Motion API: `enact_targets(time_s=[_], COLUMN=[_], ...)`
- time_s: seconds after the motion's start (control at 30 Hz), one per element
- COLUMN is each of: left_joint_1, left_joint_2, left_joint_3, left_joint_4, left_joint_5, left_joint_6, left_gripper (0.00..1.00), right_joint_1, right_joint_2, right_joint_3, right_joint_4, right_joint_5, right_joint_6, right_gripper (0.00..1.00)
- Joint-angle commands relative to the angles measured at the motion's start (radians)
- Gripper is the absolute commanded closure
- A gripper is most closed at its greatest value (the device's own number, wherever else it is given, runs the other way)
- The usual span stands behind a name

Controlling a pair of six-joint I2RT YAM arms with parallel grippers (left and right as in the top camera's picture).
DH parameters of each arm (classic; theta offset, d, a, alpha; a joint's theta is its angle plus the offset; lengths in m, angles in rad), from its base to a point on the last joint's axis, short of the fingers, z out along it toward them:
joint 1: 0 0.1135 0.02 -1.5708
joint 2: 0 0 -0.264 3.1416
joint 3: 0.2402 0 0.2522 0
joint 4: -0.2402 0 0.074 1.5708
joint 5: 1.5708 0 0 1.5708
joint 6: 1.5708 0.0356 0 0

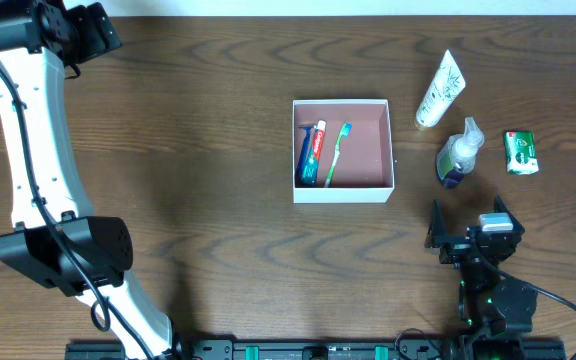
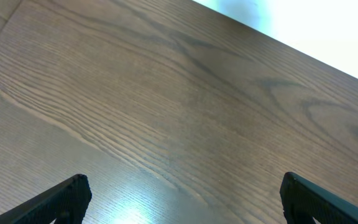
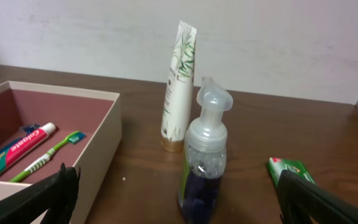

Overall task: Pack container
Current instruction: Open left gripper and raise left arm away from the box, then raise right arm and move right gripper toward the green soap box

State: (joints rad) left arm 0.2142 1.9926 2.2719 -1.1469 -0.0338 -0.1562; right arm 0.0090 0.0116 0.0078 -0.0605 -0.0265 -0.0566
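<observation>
The container (image 1: 388, 150) is a square white box with a dusty-pink floor at the table's middle; it also shows at the left of the right wrist view (image 3: 107, 118). In it lie a toothpaste tube (image 1: 311, 152) and a green toothbrush (image 1: 336, 153). To its right stand a clear pump bottle with dark blue liquid (image 1: 460, 155), a white tube (image 1: 440, 90) and a small green pack (image 1: 521, 152). My right gripper (image 1: 473, 232) is open and empty, just in front of the pump bottle (image 3: 202, 162). My left gripper (image 2: 182, 199) is open over bare wood, far left.
The left arm's white links (image 1: 38, 150) run along the table's left side. The table's far edge and a pale wall (image 3: 260, 37) lie behind the toiletries.
</observation>
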Motion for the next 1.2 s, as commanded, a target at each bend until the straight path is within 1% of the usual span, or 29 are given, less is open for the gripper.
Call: enact_targets(time_s=[0.0,0.1,0.27,0.33,0.43,0.53,0.6,0.73,0.83,0.93,1.0,1.07,1.17], left_joint_1=[0.003,0.003,0.003,0.003,0.003,0.003,0.003,0.003,0.003,0.003,0.003,0.003,0.003], left_joint_2=[0.005,0.005,0.005,0.005,0.005,0.005,0.005,0.005,0.005,0.005,0.005,0.005,0.005], left_joint_3=[0.000,0.000,0.000,0.000,0.000,0.000,0.000,0.000,0.000,0.000,0.000,0.000,0.000], left_joint_4=[-0.003,-0.003,-0.003,-0.003,-0.003,-0.003,-0.003,-0.003,-0.003,-0.003,-0.003,-0.003,-0.003], left_joint_5=[-0.012,-0.012,-0.012,-0.012,-0.012,-0.012,-0.012,-0.012,-0.012,-0.012,-0.012,-0.012,-0.012], left_joint_6=[0.006,0.006,0.006,0.006,0.006,0.006,0.006,0.006,0.006,0.006,0.006,0.006,0.006], left_gripper=[0.02,0.02,0.02,0.02,0.02,0.02,0.02,0.02,0.02,0.02,0.02,0.02,0.02], right_joint_1=[0.018,0.018,0.016,0.016,0.015,0.016,0.016,0.016,0.016,0.016,0.007,-0.022,-0.117], right_joint_2=[-0.006,-0.007,-0.007,-0.006,-0.006,0.005,0.034,0.182,0.369,0.581,0.734,0.868,1.048], right_joint_3=[-0.002,-0.002,-0.002,0.010,0.073,0.199,0.319,0.627,0.896,1.140,1.291,1.418,1.596], right_joint_4=[0.023,0.175,0.521,0.596,0.592,0.512,0.405,0.061,-0.282,-0.623,-0.837,-1.001,-1.180], right_joint_5=[-0.005,-0.004,0.054,0.056,0.060,0.106,0.159,0.325,0.480,0.584,0.605,0.587,0.486], right_joint_6=[0.000,-0.001,-0.040,-0.058,-0.102,-0.209,-0.267,-0.285,-0.254,-0.204,-0.194,-0.183,-0.181], right_gripper=[0.01,0.01,0.01,0.01,0.01,0.01,0.01,0.01,0.01,0.01,0.01,0.01,0.01])
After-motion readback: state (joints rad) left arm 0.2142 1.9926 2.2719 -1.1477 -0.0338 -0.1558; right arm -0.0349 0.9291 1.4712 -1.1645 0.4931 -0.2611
